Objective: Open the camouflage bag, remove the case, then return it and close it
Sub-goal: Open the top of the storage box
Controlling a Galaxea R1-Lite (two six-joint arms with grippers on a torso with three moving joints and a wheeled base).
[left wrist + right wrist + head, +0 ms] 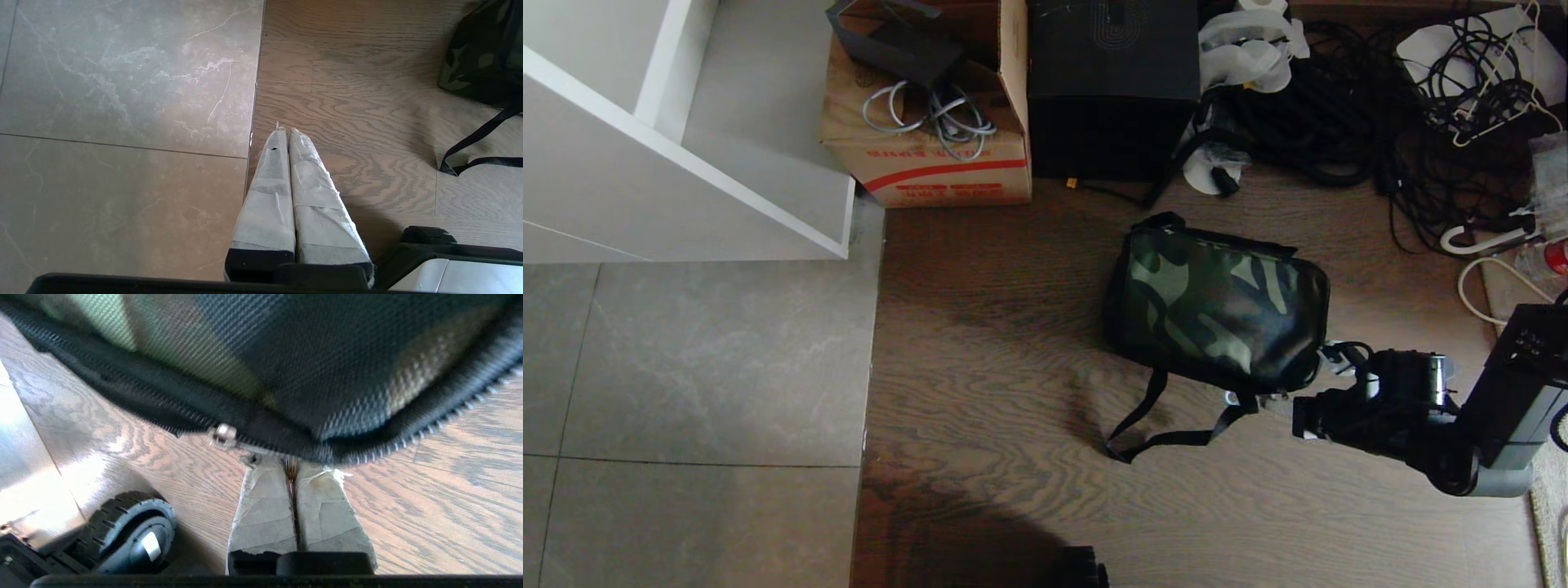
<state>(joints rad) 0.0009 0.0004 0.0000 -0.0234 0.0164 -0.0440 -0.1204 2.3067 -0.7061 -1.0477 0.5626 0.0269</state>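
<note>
The camouflage bag (pixel 1217 310) lies partly unzipped on the wooden floor, its black strap (pixel 1168 425) trailing toward me. My right gripper (pixel 1333 354) sits at the bag's near right corner. In the right wrist view the bag (pixel 261 347) fills the far side, and the right gripper (pixel 291 465) is shut on the thin pull tab that runs from the metal zipper slider (pixel 222 435). My left gripper (pixel 284 131) hangs shut and empty over the seam between tile and wood, well left of the bag (pixel 482 57). The case is out of view.
A brown cardboard carton (pixel 931 106) and a tall black box (pixel 1111 90) stand behind the bag. Tangled black cables (pixel 1339 106) crowd the back right. A white cabinet (pixel 645 147) is at the back left. My base's wheel (pixel 130 526) is beside the right gripper.
</note>
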